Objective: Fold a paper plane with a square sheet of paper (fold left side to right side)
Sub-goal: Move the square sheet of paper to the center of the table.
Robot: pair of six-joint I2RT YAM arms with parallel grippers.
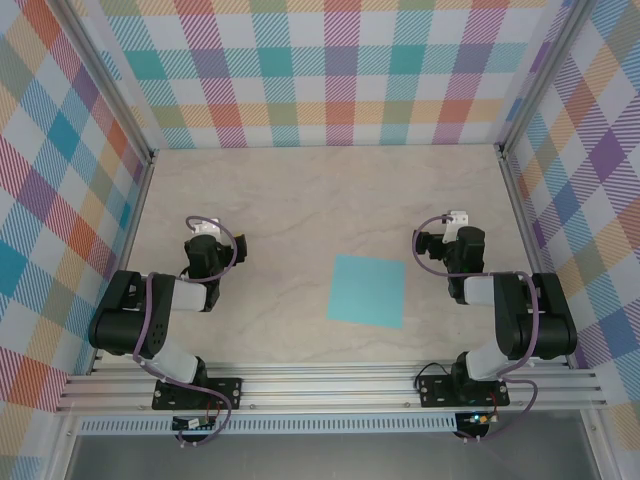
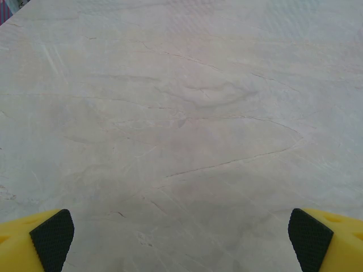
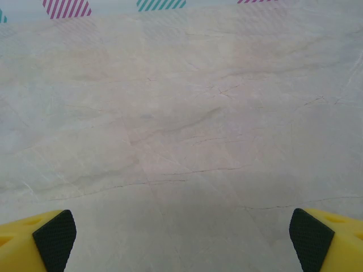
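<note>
Waiting on the first fold: the square sheet of paper (image 1: 367, 291) lies flat and uncreased, with nothing gripping it.

No crease shows, so by my reading the whole task is ahead, beginning with bringing the left side over to the right. The sheet rests on the table (image 1: 300, 200) just beyond the rail (image 1: 330, 385), a little right of the rail's middle. Being square, it has no long axis and no nose yet; its edges sit slightly skewed to the rail. The left gripper (image 2: 181, 241) and right gripper (image 3: 181, 241) hang over bare tabletop beyond the rail, fingers spread wide and holding nothing.
</note>
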